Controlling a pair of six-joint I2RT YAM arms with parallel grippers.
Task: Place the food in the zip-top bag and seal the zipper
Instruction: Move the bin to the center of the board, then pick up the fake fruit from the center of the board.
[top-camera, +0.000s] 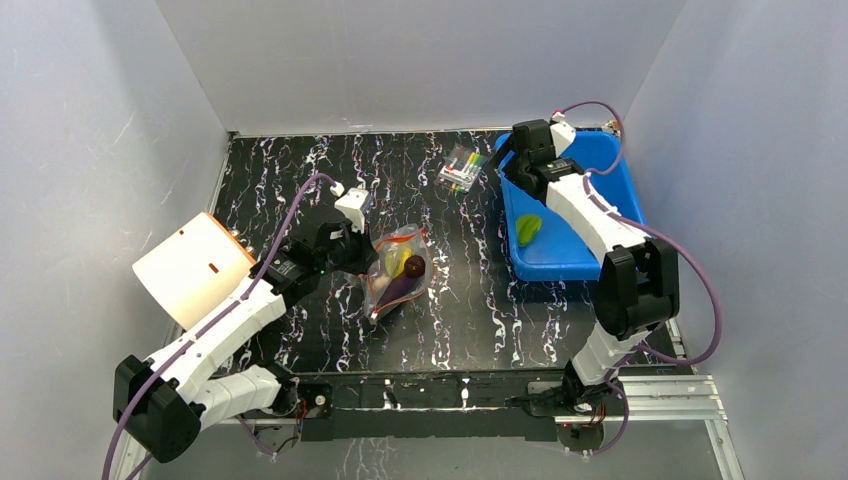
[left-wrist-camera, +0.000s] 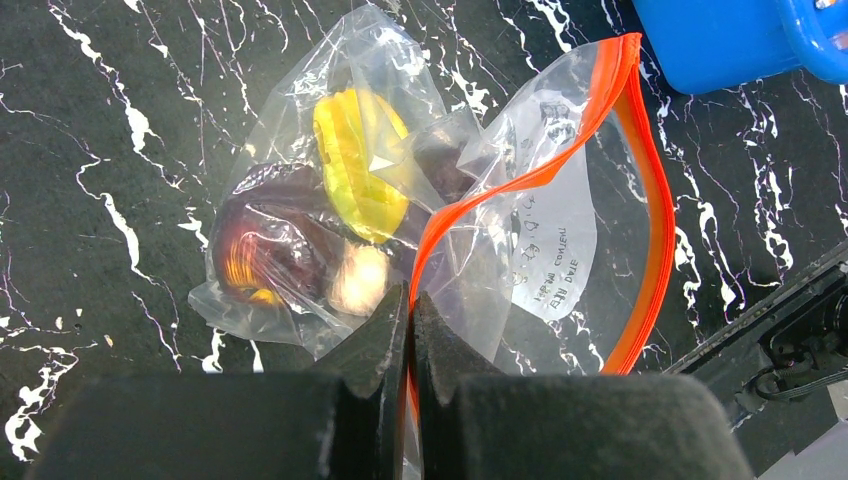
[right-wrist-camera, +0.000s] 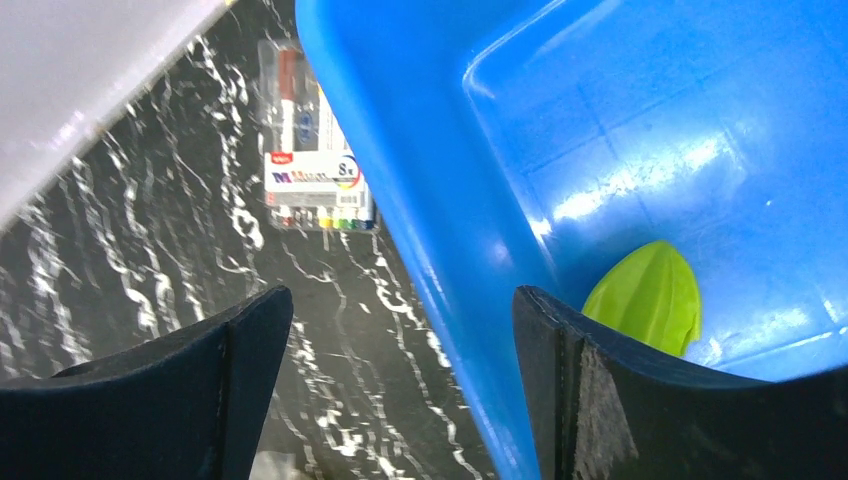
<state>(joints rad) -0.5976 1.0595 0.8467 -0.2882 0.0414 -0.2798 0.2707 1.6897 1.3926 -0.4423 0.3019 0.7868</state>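
Closest to the lens, my left end effector (left-wrist-camera: 410, 300) is pinched shut on the thin red-orange zipper (left-wrist-camera: 640, 200) of the clear crinkly zip-top bag (left-wrist-camera: 530, 250), probably anchoring its mouth on the black marbled counter (left-wrist-camera: 90, 200). Inside lie a yellow oblong piece (left-wrist-camera: 355, 160) and a dark purple eggplant (left-wrist-camera: 265, 240). My right end effector (right-wrist-camera: 400, 310) hangs spread wide and empty over the blue plastic bin (right-wrist-camera: 420, 150), where one green piece (right-wrist-camera: 645, 295) waits, partly hidden by my finger (right-wrist-camera: 640, 410). Creases blur the other food.

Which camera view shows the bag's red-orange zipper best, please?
The left wrist view: the zipper runs large and close, up from the left gripper pinching it. Top external shows only a thin red edge; right wrist misses it.
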